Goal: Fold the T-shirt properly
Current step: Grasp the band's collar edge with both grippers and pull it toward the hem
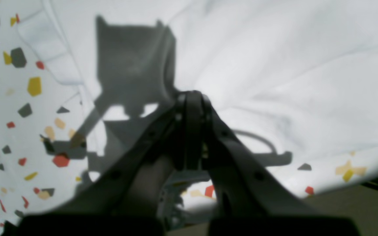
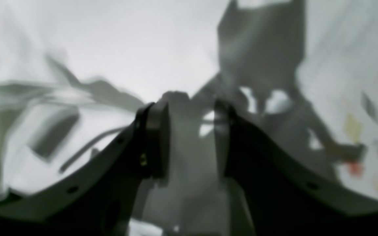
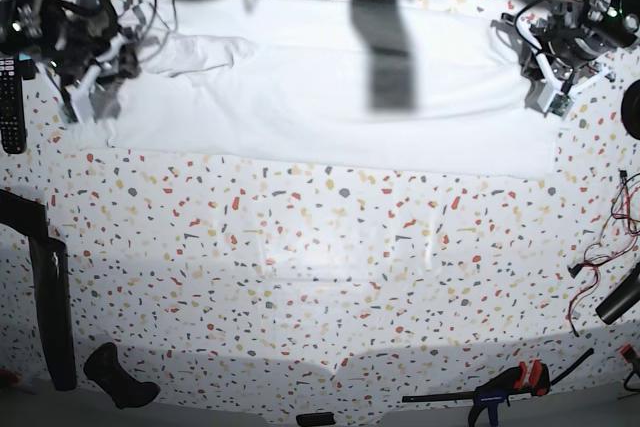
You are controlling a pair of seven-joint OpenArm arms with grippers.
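Spanning the far half of your speckled table (image 3: 300, 247), one white T-shirt (image 3: 330, 87) lies spread out, with no print or readable lettering on it. Your two arms sit at its ends. Your left gripper (image 1: 192, 98) has its jaws pressed together over the cloth, pinching a fold of it. Your right gripper (image 2: 190, 131) stands partly open, cloth showing between its fingers; whether it grips is unclear.

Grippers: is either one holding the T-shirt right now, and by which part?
The left one is, by a fold of cloth near one end. The left gripper is shut on the T-shirt; the right gripper is open.
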